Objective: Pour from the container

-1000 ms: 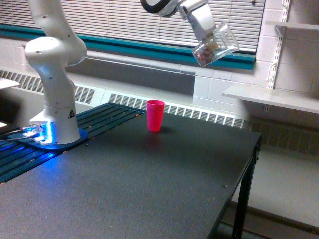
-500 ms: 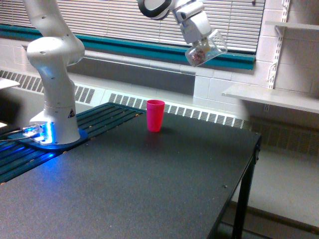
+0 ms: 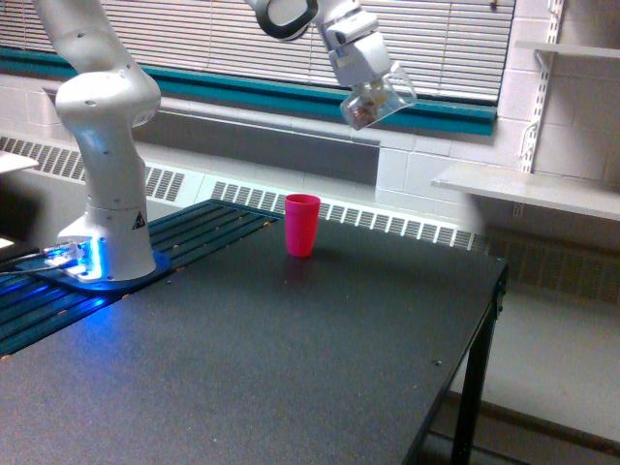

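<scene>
From my seat I see the arm's base point(image 3: 108, 203) at the exterior view's left, then the pink cup point(image 3: 301, 225) upright on the table point(image 3: 291, 358) — contents hidden. High above and right of it, the gripper point(image 3: 360, 70) clasps the container point(image 3: 378, 99), tilted, reddish-brown pieces inside.

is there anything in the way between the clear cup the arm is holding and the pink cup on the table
Nothing visible. The gripper holds the clear cup tilted, high above the table and toward the exterior view's right of the pink cup. Only open air lies between them.
</scene>
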